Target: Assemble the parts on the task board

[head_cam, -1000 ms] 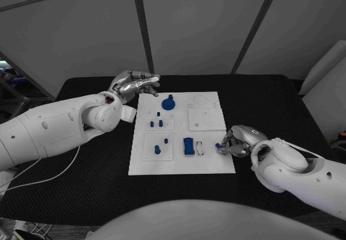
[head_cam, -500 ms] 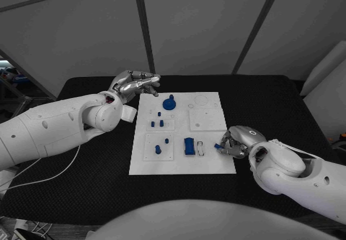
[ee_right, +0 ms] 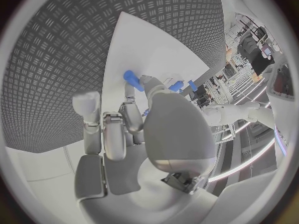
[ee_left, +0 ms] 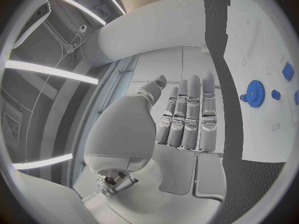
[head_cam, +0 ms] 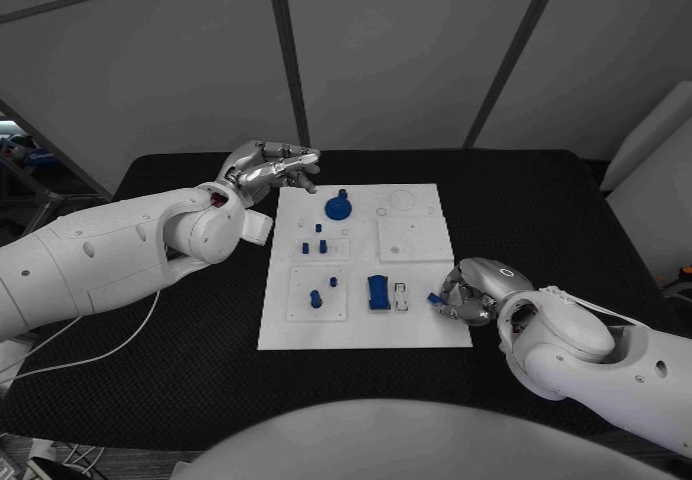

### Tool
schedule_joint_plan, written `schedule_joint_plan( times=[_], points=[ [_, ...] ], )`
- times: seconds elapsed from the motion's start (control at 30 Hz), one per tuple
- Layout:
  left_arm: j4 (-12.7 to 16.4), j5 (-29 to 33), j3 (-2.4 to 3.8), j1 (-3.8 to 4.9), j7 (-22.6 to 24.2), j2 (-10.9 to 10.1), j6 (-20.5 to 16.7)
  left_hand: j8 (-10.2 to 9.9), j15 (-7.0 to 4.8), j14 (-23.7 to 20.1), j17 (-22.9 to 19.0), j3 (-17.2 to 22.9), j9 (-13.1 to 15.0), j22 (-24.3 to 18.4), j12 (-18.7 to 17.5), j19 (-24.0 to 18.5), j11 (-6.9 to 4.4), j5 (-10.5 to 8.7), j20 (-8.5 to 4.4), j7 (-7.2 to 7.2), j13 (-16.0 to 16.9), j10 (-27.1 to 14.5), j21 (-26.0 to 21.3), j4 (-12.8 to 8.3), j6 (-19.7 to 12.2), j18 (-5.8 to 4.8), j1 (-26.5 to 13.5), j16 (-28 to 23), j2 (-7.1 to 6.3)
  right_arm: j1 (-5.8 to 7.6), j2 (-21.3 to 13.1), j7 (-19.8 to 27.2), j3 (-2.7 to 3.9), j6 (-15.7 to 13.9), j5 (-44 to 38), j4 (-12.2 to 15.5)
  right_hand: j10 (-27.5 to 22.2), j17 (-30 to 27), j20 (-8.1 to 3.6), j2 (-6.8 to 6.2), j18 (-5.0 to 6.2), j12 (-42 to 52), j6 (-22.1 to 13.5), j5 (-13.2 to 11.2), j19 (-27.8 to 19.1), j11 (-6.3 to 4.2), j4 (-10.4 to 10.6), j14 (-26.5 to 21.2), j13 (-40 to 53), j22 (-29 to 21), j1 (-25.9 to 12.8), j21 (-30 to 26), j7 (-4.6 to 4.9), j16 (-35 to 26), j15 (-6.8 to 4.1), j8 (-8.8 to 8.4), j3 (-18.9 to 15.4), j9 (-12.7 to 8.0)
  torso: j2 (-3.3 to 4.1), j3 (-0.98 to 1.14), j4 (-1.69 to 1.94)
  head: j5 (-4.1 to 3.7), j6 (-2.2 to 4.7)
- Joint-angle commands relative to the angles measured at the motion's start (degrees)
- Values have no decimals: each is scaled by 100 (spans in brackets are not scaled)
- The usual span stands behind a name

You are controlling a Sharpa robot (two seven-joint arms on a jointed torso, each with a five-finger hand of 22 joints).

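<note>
Head view: right hand (head_cam: 469, 292) at task board (head_cam: 361, 335) 4 o'clock edge, fingers pinching small blue peg (head_cam: 434, 294). Left hand (head_cam: 270, 167) at 11 o'clock, fingers curled, holding nothing. Matte black table (head_cam: 173, 370).

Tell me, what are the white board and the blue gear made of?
The board looks like matte white plastic: flat and even with moulded recesses, though painted material is possible. The gear looks like solid blue plastic, probably printed or moulded, with a dull surface and toothed rim.
</note>
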Motion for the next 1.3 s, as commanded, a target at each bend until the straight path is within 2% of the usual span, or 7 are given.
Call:
schedule_joint_plan(
  times=[0.03, 0.23, 0.73, 1.0, 1.17, 1.3],
  points=[
    [21, 13, 6, 7, 47, -5, 32, -1, -8, -38, -7, -15, 8, -8, -17, 2, 5, 0, 20, 2, 10, -42, -33, 27, -54, -14, -14, -26, 36, -2, -3, -30, -5, -288, 280, 77, 31, 1120, -10, -4, -37, 26, -57, 17, 17, 10, -728, 503, 10, 10, -117, 24, -15, 36, -41, 30, 818, 66, -2, -3, 4, 15, 1],
    [27, 13, 6, 7, 49, -4, 31, -1, -8, -38, -7, -15, 8, -8, -17, 2, 5, 0, 20, 2, 10, -42, -33, 27, -54, -14, -14, -26, 36, 0, 78, 45, -1, -541, 462, 130, 54, 1149, -15, -40, -40, 57, -72, -79, 31, -2, -697, 510, 35, 35, -260, 41, -33, 52, -47, 51, 905, 103, 2, 4, 5, 6, 1],
    [36, 13, 6, 8, 46, 4, 37, 0, -9, -38, -7, -12, 8, -12, -15, 4, 4, 1, 20, 0, 10, -43, -37, 27, -53, -13, -8, -25, 44, 2, 358, 122, 5, -719, 792, 2, 69, 1183, -20, -48, -46, 72, -79, -103, 49, -8, -658, 518, 48, 68, -372, 63, -41, 71, -53, 63, 962, 126, 3, 5, 1, 31, 1],
    [29, 13, 6, 8, 41, 17, 48, 0, -9, -38, -7, -12, 8, -12, -15, 4, 4, 1, 20, 0, 10, -43, -37, 27, -53, -13, -8, -25, 44, 3, 484, 180, 8, -704, 985, -99, 86, 1204, -24, -63, -51, 95, -92, -87, 64, -13, -557, 523, 68, 90, -585, 78, -47, 83, -56, 68, 1022, 148, 2, 6, 1, 35, 1],
    [26, 13, 6, 9, 36, 27, 58, 0, -9, -38, -7, -12, 8, -12, -15, 4, 4, 1, 20, 0, 10, -43, -37, 27, -53, -13, -8, -25, 44, 5, 554, 186, 10, -567, 1081, -172, 95, 1216, -24, -75, -53, 109, -93, -110, 72, -14, -452, 526, 81, 102, -776, 84, -49, 90, -56, 68, 1051, 159, 4, 4, 6, 33, 1],
    [24, 13, 6, 9, 32, 32, 59, 0, -9, -38, -7, -12, 8, -12, -15, 4, 4, 1, 20, 0, 10, -43, -37, 27, -53, -13, -8, -25, 44, 6, 596, 185, 11, -443, 1126, -223, 108, 1216, -23, -86, -53, 135, -92, -312, 72, -12, -348, 526, 104, 98, -954, 80, -48, 90, -53, 63, 1049, 163, 7, 6, 6, 36, 1]
  ],
)
